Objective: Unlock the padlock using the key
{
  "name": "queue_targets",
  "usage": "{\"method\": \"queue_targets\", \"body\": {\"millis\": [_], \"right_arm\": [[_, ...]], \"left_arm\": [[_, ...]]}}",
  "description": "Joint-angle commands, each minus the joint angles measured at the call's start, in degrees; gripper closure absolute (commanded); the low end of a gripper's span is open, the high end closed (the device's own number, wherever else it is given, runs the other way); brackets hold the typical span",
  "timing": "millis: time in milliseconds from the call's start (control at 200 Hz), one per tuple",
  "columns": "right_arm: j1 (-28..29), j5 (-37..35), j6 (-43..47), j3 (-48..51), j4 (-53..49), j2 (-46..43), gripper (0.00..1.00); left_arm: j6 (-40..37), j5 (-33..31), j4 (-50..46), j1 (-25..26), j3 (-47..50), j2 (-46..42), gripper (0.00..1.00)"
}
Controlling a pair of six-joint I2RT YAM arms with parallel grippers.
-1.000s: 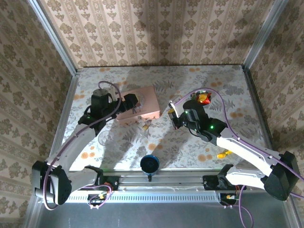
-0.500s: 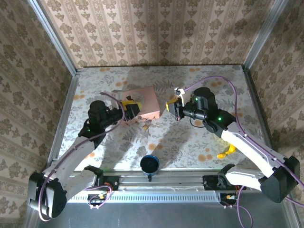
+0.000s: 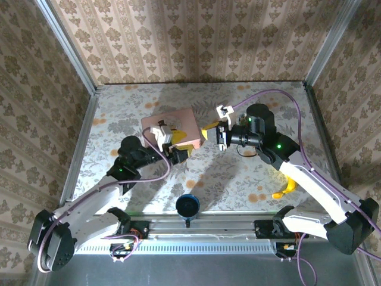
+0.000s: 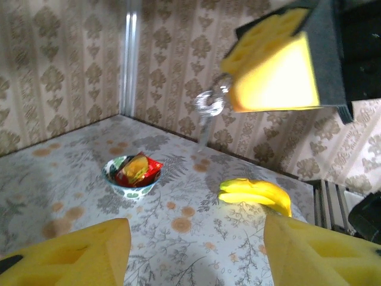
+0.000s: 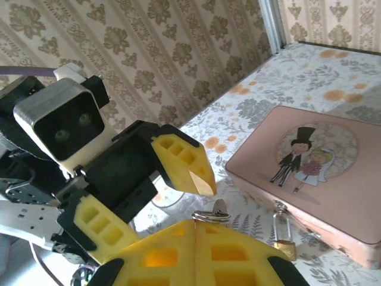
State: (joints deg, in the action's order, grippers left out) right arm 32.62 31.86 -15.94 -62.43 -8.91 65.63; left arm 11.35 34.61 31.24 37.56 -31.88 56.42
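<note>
Brass, silver and matt pink
The padlock (image 5: 286,245) shows glossy brass and a silvery shackle; the pink box (image 5: 333,196) looks smooth, matt.

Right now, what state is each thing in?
Flat pink box: lid shut.
Small brass padlock: shackle shut, hanging on box front.
Silvery key on ring: pinched in right pincer, off the padlock.
Left pincer: open, empty.
Small bowl: upright, holds red packet.
Yellow banana-shaped toy: lying on table.
</note>
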Motion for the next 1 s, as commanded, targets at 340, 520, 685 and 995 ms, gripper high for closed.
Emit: {"method": "queue_targets", "body": {"millis": [340,520,685,995], "right_arm": [[0.20,6.63,-3.51,-2.17,3.52,0.10,1.00],[0.42,6.81,-3.49,-2.18,3.67,0.29,1.00],[0.73,6.93,-3.19,-2.13,3.42,0.42,1.00],[1.27,7.01,-2.65,-1.99,3.10,0.56,1.00]], "left_arm": [[-5.55,5.38,11.16,1.66,-2.14,6.51,0.48],[-5.47,10.84,12.22,1.81,-4.13,8.25,0.53],[-5.07,11.80,14.34,1.69,-4.67,9.05,0.59],[-2.80,15.49,14.77,-1.21,-6.62,10.45,0.51]]}}
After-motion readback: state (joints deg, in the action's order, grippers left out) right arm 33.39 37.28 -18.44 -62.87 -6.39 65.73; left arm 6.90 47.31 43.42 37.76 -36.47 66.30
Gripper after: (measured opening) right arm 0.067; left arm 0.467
